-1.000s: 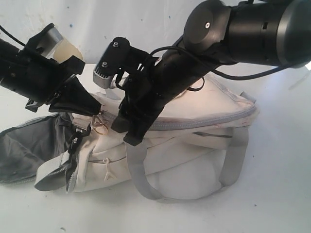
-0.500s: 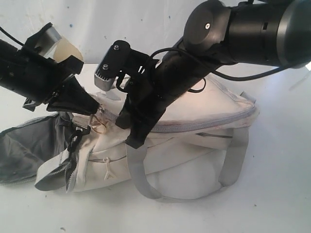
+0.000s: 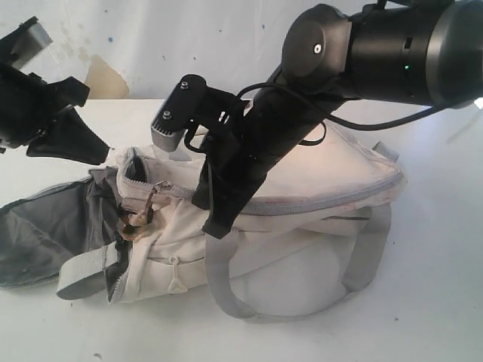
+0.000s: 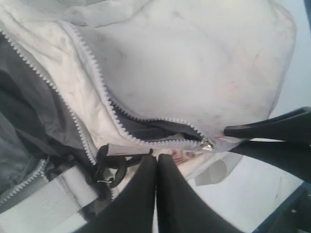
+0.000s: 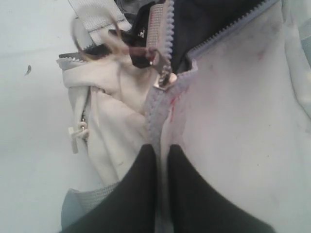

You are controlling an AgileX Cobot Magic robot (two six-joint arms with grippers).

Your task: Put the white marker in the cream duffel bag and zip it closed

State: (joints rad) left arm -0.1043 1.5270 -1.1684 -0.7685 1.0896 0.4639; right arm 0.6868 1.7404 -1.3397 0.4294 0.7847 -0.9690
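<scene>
Closing out the zip: right gripper is pinching the seam of cream duffel bag, slider just ahead, short gap open beyond. Left gripper is hanging closed, empty. White marker unseen, likely inside.

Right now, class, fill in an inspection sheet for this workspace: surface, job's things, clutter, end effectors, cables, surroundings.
Surface: white table, cream duffel bag lying on it.
Job's things: bag's zipper nearly closed, small gap open by the slider; white marker not seen.
Clutter: nothing seen.
End effectors: left end effector shut, holding nothing, by the bag's unzipped end; right end effector closed on the zipper seam.
Cables: black cable hanging from the right arm.
Surroundings: white wall with a brown patch.
</scene>
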